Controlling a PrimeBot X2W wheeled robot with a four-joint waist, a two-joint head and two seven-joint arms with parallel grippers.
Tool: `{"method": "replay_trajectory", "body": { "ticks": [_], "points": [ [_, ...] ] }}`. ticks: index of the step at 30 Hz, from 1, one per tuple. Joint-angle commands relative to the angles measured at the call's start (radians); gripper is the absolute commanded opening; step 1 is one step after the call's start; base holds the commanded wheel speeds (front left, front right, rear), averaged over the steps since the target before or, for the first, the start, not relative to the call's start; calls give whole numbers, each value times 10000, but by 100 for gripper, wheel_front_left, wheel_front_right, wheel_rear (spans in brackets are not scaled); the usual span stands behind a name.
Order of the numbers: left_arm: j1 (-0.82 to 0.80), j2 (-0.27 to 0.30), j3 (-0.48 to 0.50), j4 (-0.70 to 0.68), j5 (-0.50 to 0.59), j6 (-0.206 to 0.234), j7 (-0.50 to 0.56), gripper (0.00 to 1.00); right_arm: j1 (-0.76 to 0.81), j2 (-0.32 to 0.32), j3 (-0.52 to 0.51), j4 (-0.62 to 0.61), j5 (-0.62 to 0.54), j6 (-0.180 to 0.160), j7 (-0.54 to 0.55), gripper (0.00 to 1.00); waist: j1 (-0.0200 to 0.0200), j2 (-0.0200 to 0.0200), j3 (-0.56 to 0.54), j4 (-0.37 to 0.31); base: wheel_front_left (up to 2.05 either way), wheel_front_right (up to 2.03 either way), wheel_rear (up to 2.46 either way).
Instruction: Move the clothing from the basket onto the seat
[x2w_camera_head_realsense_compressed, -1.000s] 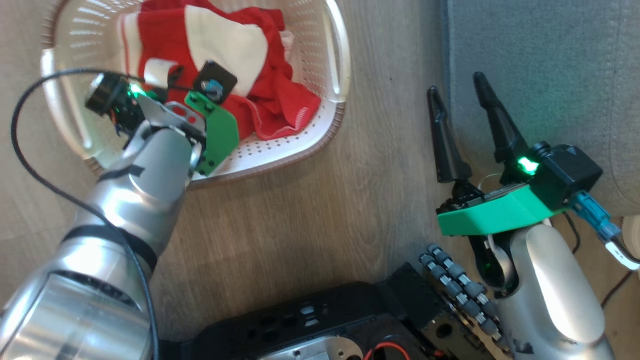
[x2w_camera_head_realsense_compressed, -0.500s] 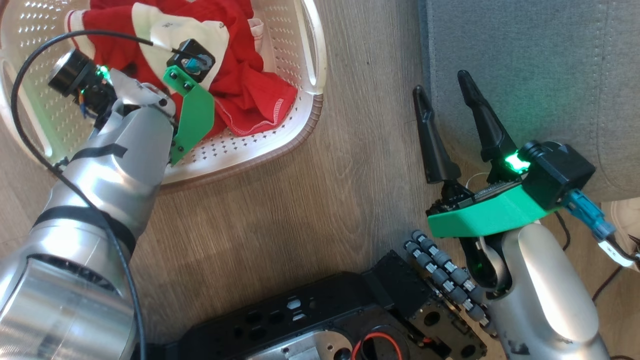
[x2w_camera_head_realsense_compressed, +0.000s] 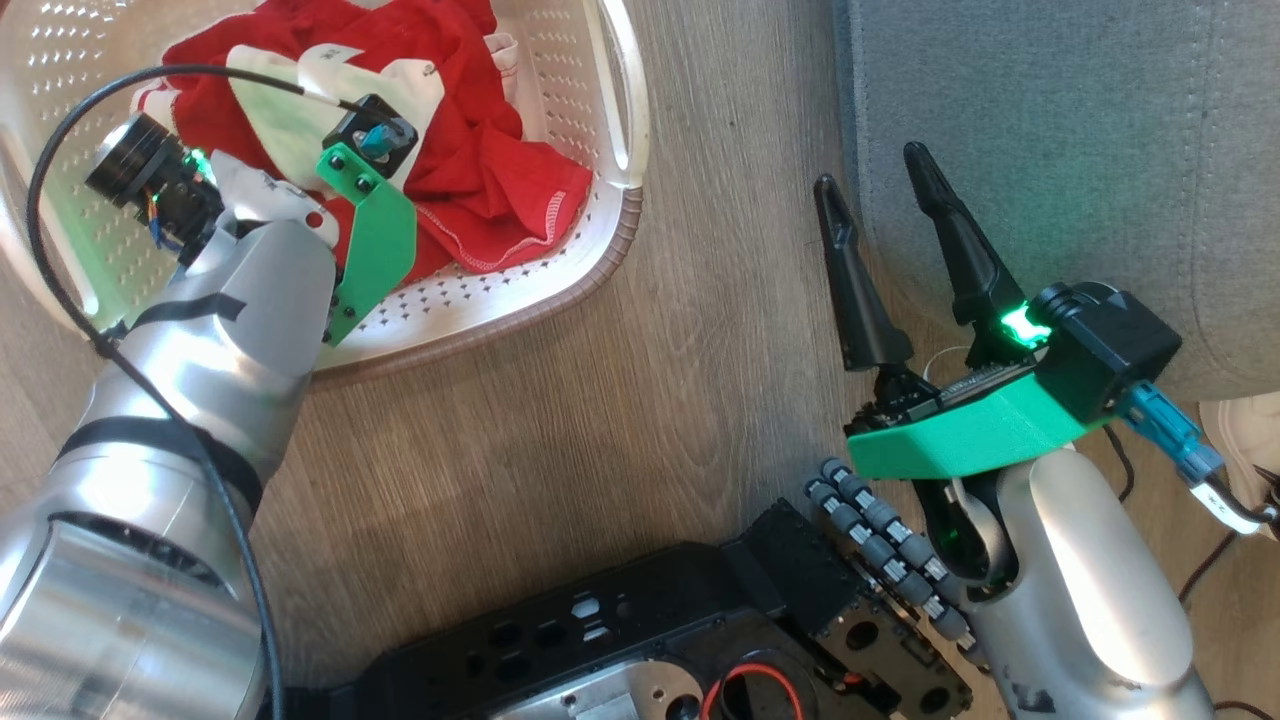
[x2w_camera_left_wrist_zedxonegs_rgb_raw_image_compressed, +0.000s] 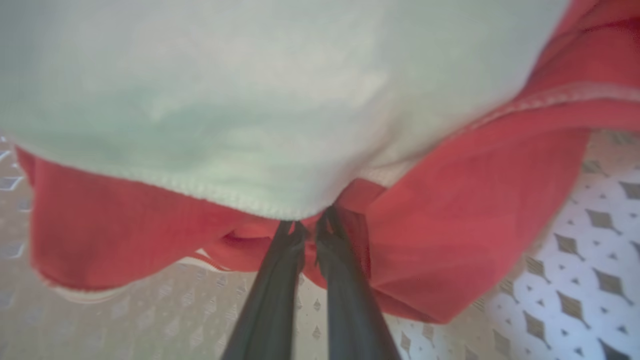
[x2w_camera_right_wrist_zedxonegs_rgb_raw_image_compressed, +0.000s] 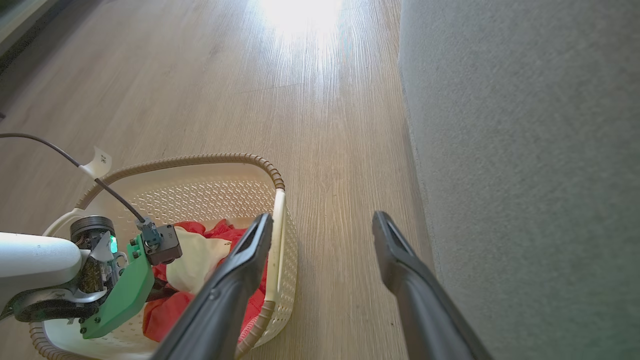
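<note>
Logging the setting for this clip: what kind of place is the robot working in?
Probably a home living area, or a mock-up of one. A wood-look floor runs beside a grey upholstered seat, and a laundry basket of red and white clothing stands on the floor.

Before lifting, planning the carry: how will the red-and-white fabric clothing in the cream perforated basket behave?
Probably floppy: the clothing lies crumpled, so should drape from the left gripper. Likely light: thin cloth. Folds may snag the basket.
</note>
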Motion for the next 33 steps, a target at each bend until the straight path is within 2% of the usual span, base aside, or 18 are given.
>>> {"method": "replay_trajectory", "body": {
  "ticks": [1,8,11,16,23,29,33],
  "points": [
    [265,190,54,-76,-131,0,-72,0,434,-62,229,-299,-23,71,-93,100,-1,0,-15,3,0,0,0],
    [271,271,177,-76,-423,163,-545,0,97,-62,350,-277,21,71,-93,100,-1,0,-276,-103,0,0,0],
    [493,216,320,-75,-661,271,-942,0,-20,-62,331,-128,245,71,-93,100,-1,0,-745,-76,0,0,0],
    [1149,-73,915,-75,-1458,494,-1704,0,-147,-62,114,189,154,71,-93,100,-1,0,-1948,181,0,0,0],
    [1846,-313,1072,-75,-1907,490,-2811,0,-25,-62,-67,563,-167,71,-93,100,-1,0,-3668,624,0,0,0],
    [2495,-487,1562,-222,-2709,544,-4261,0,371,-62,-261,884,-491,71,-93,100,-1,0,-5180,1013,0,0,0],
    [2841,-525,1756,-466,-3142,561,-5179,0,707,-62,-753,1079,-788,71,-93,100,-1,0,-6109,1265,0,0,0]
  ]
}}
